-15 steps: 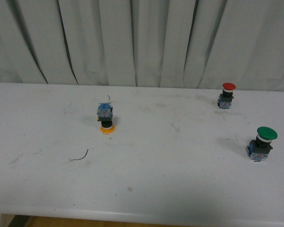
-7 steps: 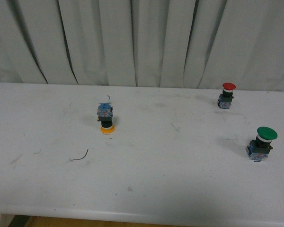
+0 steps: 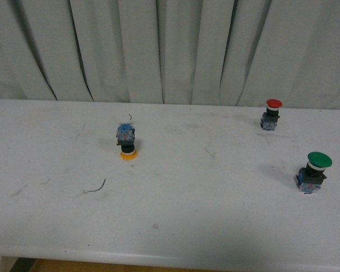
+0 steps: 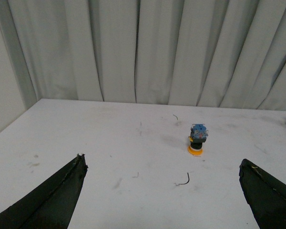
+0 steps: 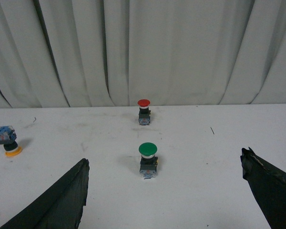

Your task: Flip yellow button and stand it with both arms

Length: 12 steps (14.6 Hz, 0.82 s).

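Note:
The yellow button (image 3: 127,141) stands upside down on the white table (image 3: 204,215), left of centre, its yellow cap on the surface and the blue contact block on top. It also shows in the left wrist view (image 4: 197,140) and at the edge of the right wrist view (image 5: 7,140). My left gripper (image 4: 163,176) is open and empty, its black fingers wide apart, well short of the button. My right gripper (image 5: 164,176) is open and empty, far from the yellow button. Neither arm shows in the front view.
A red-capped button (image 3: 271,114) stands upright at the back right. A larger green-capped button (image 3: 314,172) stands upright at the right, nearest my right gripper (image 5: 148,160). A thin bent wire (image 3: 96,187) lies near the yellow button. Grey curtains hang behind the table.

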Available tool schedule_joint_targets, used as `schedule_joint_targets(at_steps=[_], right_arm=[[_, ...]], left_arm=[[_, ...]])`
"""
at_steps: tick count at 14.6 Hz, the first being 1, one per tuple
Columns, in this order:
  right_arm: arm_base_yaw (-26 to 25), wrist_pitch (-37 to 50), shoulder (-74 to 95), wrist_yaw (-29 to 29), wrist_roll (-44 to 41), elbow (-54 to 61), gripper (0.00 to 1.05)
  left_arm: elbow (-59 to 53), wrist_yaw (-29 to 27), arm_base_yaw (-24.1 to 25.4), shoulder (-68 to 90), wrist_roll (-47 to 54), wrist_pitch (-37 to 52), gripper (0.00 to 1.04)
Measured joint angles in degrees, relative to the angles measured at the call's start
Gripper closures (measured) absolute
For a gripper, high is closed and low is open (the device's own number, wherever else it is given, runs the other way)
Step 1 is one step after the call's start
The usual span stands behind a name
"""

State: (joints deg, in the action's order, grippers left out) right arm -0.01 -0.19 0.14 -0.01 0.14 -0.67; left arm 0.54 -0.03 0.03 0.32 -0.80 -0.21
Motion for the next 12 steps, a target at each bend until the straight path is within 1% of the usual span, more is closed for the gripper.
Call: schedule_joint_targets(at_steps=[1,2,3,4,5,6,9,10,12], right_arm=[[0.0,0.0,0.0,0.0,0.0,0.0,0.06],[0.0,0.0,0.0,-0.02,0.0,0.0,0.06],[0.0,0.0,0.0,0.02,0.0,0.0,0.06],[0.0,-0.02,0.0,0.02,-0.02,0.0,0.06],[0.0,-0.04,0.0,-0.02,0.0,0.0,0.06],[0.0,0.0,0.0,0.0,-0.02,0.0,0.06],[0.0,0.0,0.0,0.0,0.0,0.0,0.06],[0.0,0.0,0.0,0.0,-0.02,0.0,0.06],[0.0,0.0,0.0,0.0,-0.02,0.0,0.06]], left_arm=[[0.0,0.0,0.0,0.0,-0.02,0.02,0.07],[1.31,-1.55,-0.74,1.01,-1.6,-5.09,0.07],[4.37,-3.15,-1.31,6.12,-5.81,-11.04,0.07],[5.03,-1.79,0.74,8.37,-8.46,-9.18,0.07],[6.1,0.11,4.42,12.66,-9.62,-3.21,0.07],[6.95,0.5,4.76,18.43,-9.77,2.95,0.07],[11.56,2.69,4.15,39.95,-9.2,22.27,0.07],[13.25,2.78,3.98,43.87,-8.94,25.22,0.07],[21.33,3.56,3.26,59.08,-8.55,32.61,0.07]])
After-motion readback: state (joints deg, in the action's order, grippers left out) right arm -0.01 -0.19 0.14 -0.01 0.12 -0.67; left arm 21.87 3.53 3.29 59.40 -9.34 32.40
